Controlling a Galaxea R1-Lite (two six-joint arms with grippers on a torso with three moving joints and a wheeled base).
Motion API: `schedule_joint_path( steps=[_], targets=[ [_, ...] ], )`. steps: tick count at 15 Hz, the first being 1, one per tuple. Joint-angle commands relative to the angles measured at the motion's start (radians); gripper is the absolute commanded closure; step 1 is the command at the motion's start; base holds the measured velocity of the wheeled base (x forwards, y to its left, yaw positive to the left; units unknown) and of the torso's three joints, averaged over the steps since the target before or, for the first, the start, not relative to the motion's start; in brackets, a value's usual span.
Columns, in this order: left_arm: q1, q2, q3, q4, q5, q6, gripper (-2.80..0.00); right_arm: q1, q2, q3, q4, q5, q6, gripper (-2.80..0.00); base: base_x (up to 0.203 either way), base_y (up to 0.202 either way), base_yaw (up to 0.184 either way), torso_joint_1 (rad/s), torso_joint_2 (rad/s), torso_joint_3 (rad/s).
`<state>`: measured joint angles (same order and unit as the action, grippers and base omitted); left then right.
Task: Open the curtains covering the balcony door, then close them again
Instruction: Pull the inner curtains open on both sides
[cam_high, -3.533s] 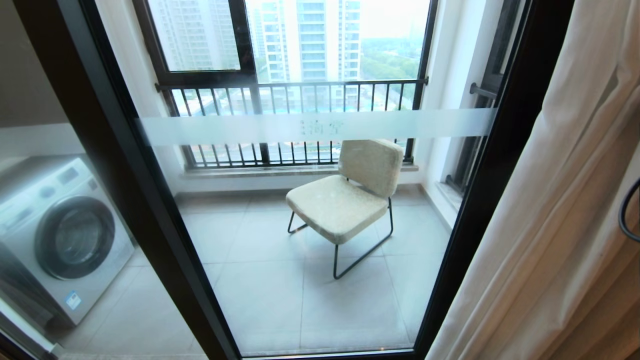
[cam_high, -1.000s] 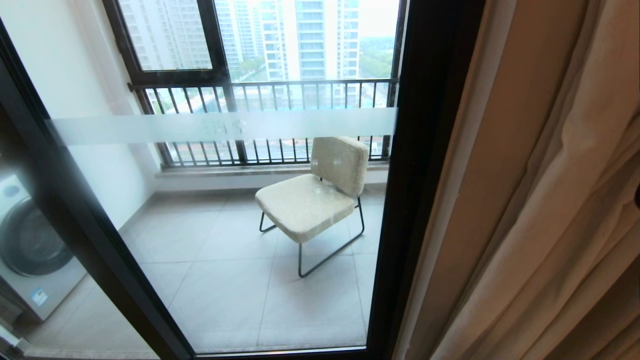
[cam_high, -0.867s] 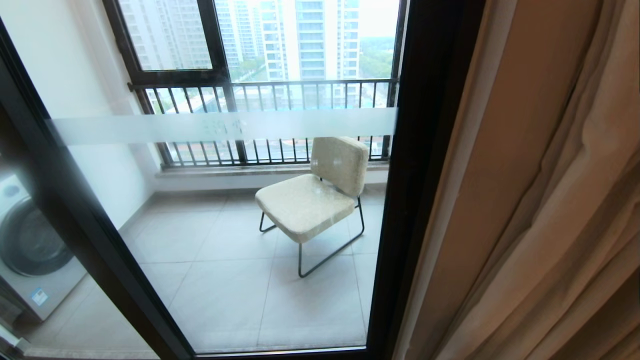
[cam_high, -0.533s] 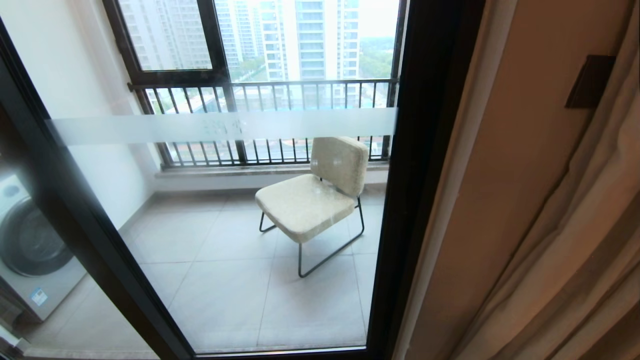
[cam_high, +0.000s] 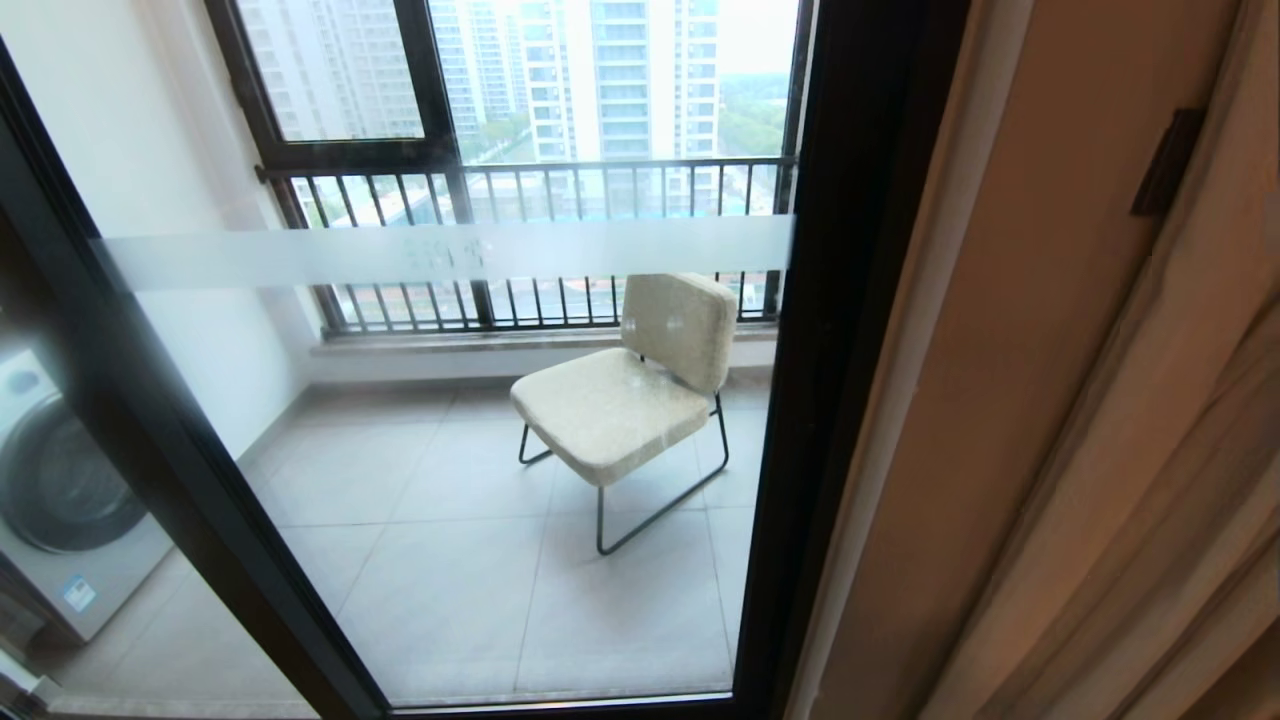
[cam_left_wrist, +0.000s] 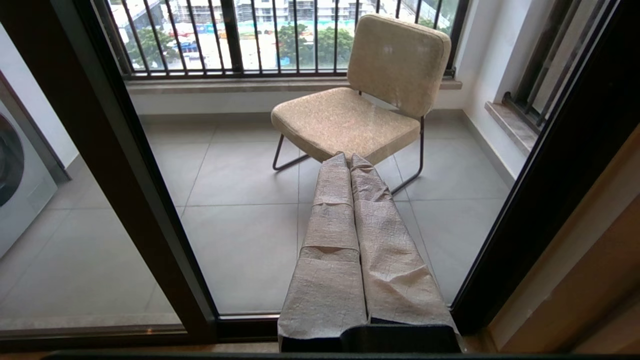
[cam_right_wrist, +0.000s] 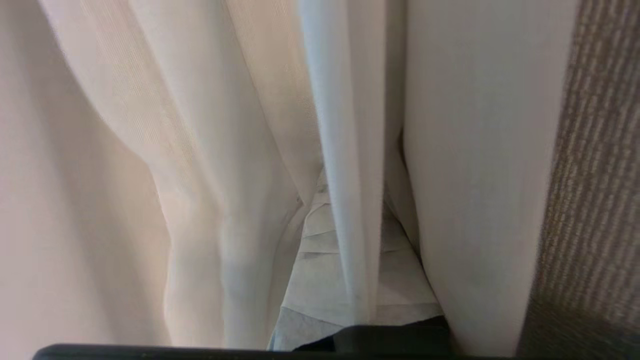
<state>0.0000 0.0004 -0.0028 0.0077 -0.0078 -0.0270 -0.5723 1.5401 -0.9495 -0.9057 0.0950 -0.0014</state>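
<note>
Your right gripper (cam_right_wrist: 350, 220) sits buried in curtain (cam_right_wrist: 225, 150) folds at the door's (cam_high: 830, 350) right edge, jaws pressed together, a sheer pleat pinched between them. Left gripper (cam_left_wrist: 350, 162) parked facing the glass, jaws pressed together, holding nothing. Chair (cam_high: 620, 400) beyond

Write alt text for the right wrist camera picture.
The right gripper, its paper-wrapped jaws shut, is buried among hanging folds of cream-white sheer curtains. A strip of coarser grey-brown woven drape runs along one side.
</note>
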Motion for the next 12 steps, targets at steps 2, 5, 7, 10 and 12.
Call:
schedule_joint_path(
  steps=[2, 5, 7, 10, 12],
  targets=[
    [0.0, 0.0, 0.0, 0.0, 0.0, -0.001, 0.0, 0.081, -0.145, 0.089, -0.004, 0.089, 0.003, 0.0, 0.0, 0.0, 0.0, 0.0, 0.0, 0.0],
    [0.0, 0.0, 0.0, 0.0, 0.0, -0.001, 0.0, 0.209, -0.254, 0.176, 0.017, 0.154, 0.004, 0.0, 0.0, 0.0, 0.0, 0.0, 0.0, 0.0],
    [0.0, 0.0, 0.001, 0.0, 0.0, -0.001, 0.0, 0.308, -0.311, 0.233, 0.037, 0.162, 0.004, 0.0, 0.0, 0.0, 0.0, 0.0, 0.0, 0.0],
    [0.0, 0.0, 0.0, 0.0, 0.0, -0.001, 0.0, 0.366, -0.344, 0.268, 0.042, 0.164, 0.005, 0.0, 0.0, 0.0, 0.0, 0.0, 0.0, 0.0],
    [0.0, 0.0, 0.0, 0.0, 0.0, -0.001, 0.0, 0.37, -0.341, 0.267, 0.038, 0.164, 0.005, 0.0, 0.0, 0.0, 0.0, 0.0, 0.0, 0.0]
  ],
)
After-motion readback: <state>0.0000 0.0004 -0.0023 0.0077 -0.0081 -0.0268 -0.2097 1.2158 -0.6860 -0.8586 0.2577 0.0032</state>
